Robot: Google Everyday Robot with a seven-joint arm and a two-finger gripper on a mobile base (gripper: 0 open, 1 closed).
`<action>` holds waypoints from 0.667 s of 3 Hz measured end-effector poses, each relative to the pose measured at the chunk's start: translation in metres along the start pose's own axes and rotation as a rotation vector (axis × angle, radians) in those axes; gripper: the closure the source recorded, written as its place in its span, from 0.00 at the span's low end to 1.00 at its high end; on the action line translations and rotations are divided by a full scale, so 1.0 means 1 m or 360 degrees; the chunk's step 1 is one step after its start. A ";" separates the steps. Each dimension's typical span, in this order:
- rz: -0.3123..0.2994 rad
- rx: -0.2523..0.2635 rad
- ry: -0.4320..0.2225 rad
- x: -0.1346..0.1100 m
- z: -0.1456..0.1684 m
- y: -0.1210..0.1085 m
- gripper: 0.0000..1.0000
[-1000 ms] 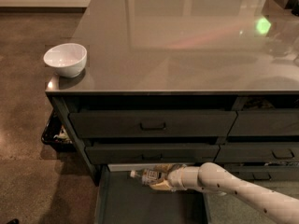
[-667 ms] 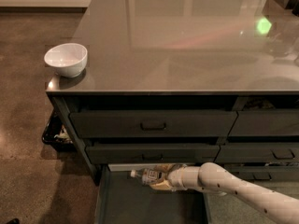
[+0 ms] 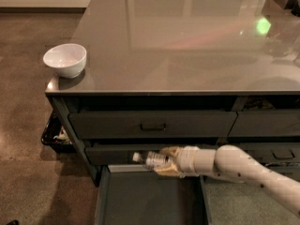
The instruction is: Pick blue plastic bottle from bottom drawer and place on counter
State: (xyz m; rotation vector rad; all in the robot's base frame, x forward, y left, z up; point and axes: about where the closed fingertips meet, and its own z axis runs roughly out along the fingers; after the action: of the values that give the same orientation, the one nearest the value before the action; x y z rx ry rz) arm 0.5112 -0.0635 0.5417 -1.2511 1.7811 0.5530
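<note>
my rig's hand [image 3: 162,162] is clamped on the blue plastic bottle [image 3: 153,159], one tan finger above it and one below. the bottle lies on its side with the white cap pointing to the left of the picture. hand and bottle sit at the back of the open bottom drawer [image 3: 140,201], in front of the dark face of the drawer above. i cannot tell whether the bottle is clear of the drawer floor. the white arm [image 3: 243,167] reaches in from the lower right of the view, crossing the drawer's right edge.

the drawer's flat, dark inside shows bare in front of the bottle. above it, the top drawer [image 3: 152,124] of the left stack is closed, its small handle centred.

the glossy grey-brown bench [image 3: 187,46] fills the upper part of the picture. a white bowl [image 3: 65,59] stands upright on its front left corner, well apart from the hand. a green glint [image 3: 263,26] shows on the bench top at the far right. a black bin [image 3: 54,136] sits on the floor beside the cabinet's left side.
</note>
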 end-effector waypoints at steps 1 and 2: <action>-0.0176 0.0085 0.0023 -0.086 -0.057 -0.010 1.00; -0.0177 0.0085 0.0023 -0.086 -0.057 -0.010 1.00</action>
State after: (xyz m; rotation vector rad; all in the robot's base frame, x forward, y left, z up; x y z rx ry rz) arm 0.5079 -0.0654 0.6451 -1.3107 1.7153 0.4317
